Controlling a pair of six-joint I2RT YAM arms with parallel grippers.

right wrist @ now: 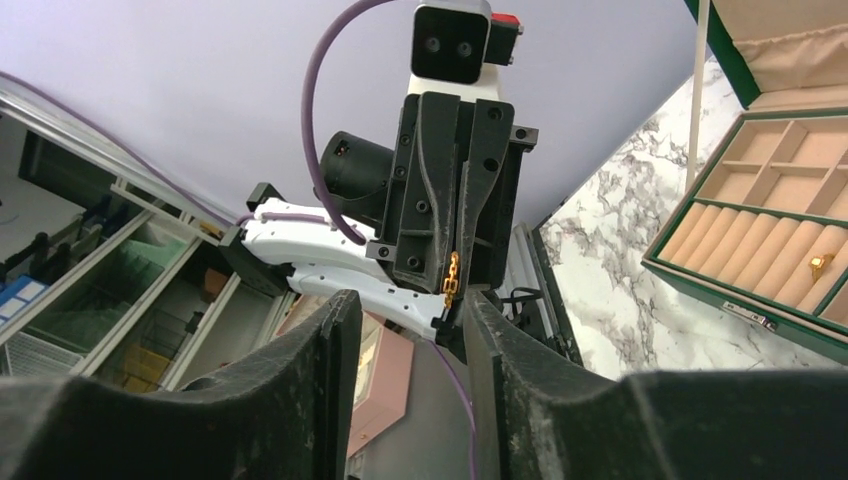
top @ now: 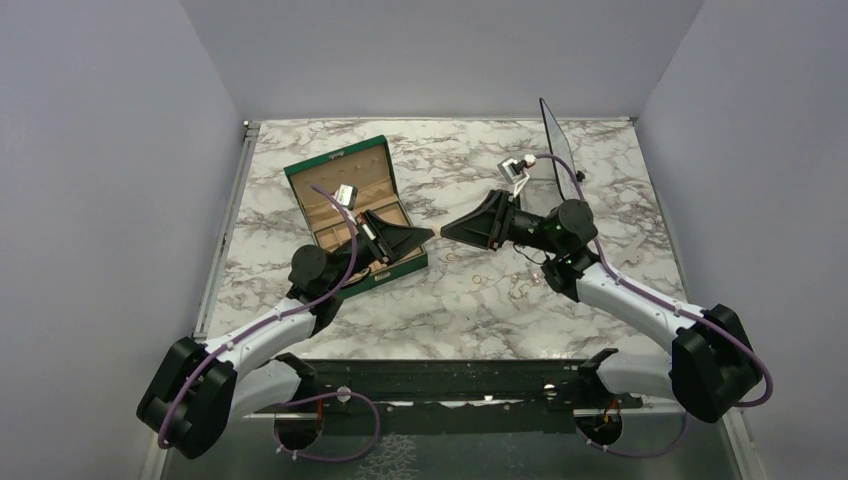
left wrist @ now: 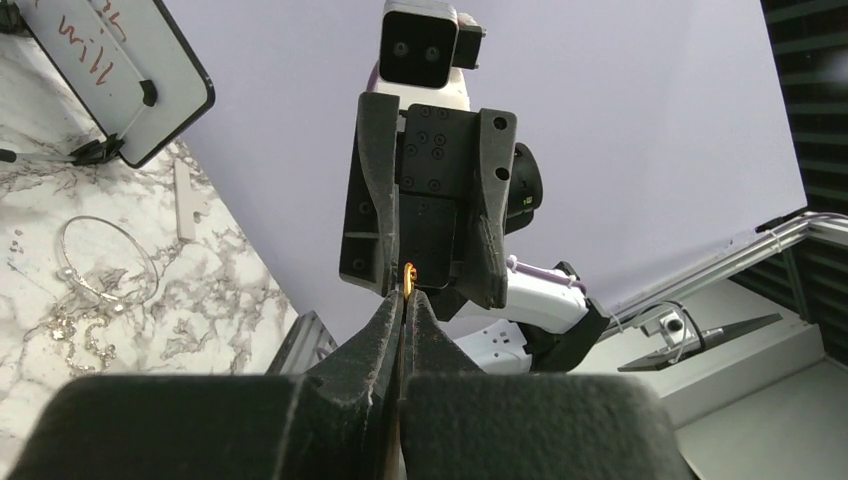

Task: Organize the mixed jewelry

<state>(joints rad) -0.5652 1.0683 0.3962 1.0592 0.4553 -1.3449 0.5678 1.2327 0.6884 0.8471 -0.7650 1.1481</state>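
Note:
My left gripper [left wrist: 405, 296] is shut on a small gold chain-link piece [left wrist: 409, 278] that sticks up from its tips. In the top view the left gripper [top: 426, 238] is raised beside the open green box [top: 340, 165], tip to tip with my right gripper [top: 449, 229]. The right gripper [right wrist: 405, 322] is open, its fingers [right wrist: 335, 335] on either side of the gold piece [right wrist: 451, 279] without touching it. A gold ring [right wrist: 822, 263] sits in the box's roll slots. A silvery looped necklace [left wrist: 100, 270] and tiny rings [top: 481, 277] lie on the marble.
The green box's rim [right wrist: 700, 285] is to the right in the right wrist view, with beige compartments inside. A small whiteboard on a stand [left wrist: 110, 70] stands at the back right of the table. Grey walls close in the table on three sides.

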